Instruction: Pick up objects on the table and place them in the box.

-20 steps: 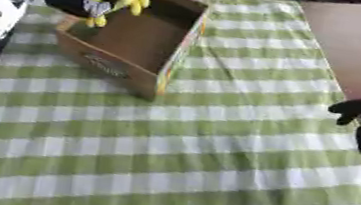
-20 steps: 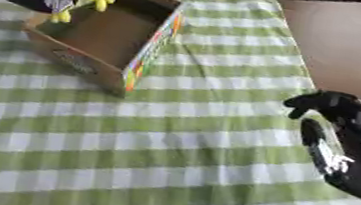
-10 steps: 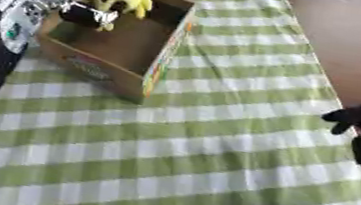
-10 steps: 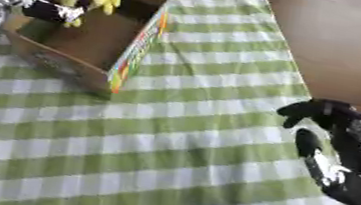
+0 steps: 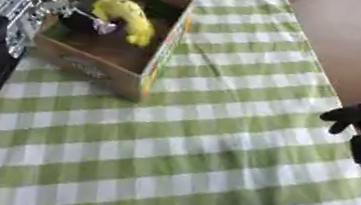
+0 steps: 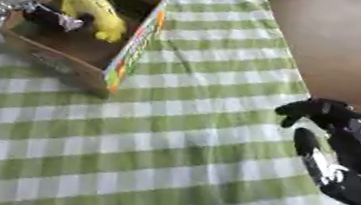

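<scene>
Releasing yellow toy (image 5: 125,18) into box (image 5: 151,57)

We see the table (image 5: 213,144) bare across its checked cloth between the box (image 5: 105,66) and our right hand (image 6: 327,120). Inside the box, our left hand (image 5: 77,17) and the yellow toy (image 5: 125,18) crowd the opening.

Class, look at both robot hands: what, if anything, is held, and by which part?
The left robot hand is letting go of the yellow toy, inside the box. The right robot hand holds nothing.
</scene>
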